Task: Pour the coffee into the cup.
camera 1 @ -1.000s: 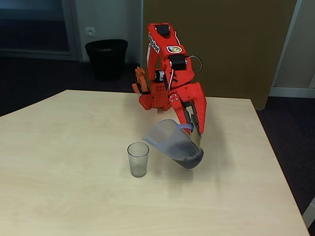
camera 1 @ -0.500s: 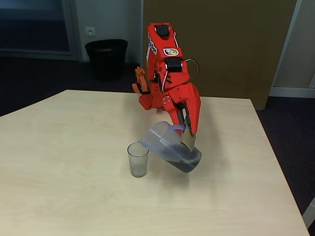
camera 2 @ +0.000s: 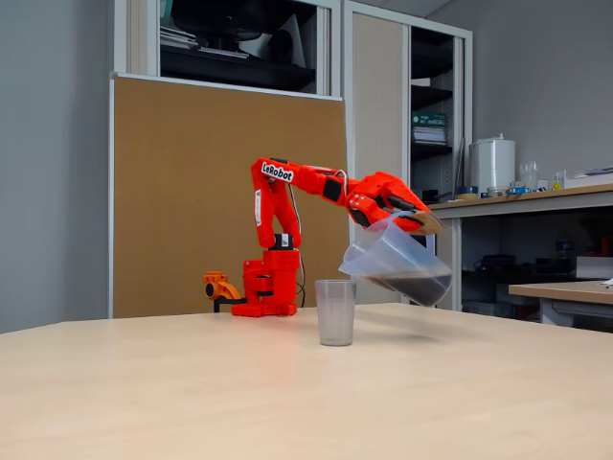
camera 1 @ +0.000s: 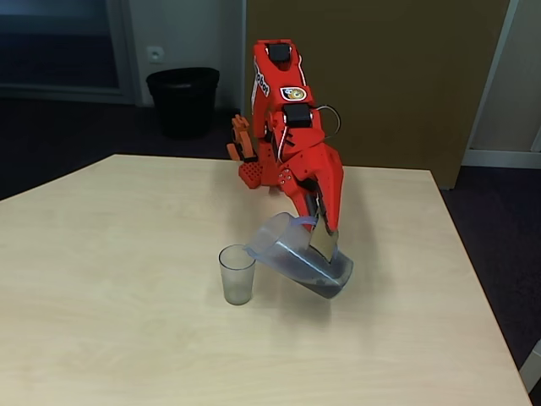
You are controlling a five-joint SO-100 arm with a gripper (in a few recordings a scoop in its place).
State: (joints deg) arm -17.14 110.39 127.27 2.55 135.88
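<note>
Pale wood tabletop (camera 1: 110,321) carries everything, with a brown board (camera 2: 220,182) behind its far edge. An orange arm (camera 1: 287,127) is based at the far edge. Its jaws grip the handle of a tilted jug (camera 1: 300,254), lifted clear near the middle. Coffee (camera 2: 417,286) pools in its lowered base. The cup (camera 1: 237,274) stands upright just beside the spout.

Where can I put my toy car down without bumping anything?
The wide bare tabletop left of the cup is free, and so is the front strip nearest the camera. It is crowded in the middle: the gripper holds the tilted jug of coffee just right of the cup, with the arm's base behind.
</note>
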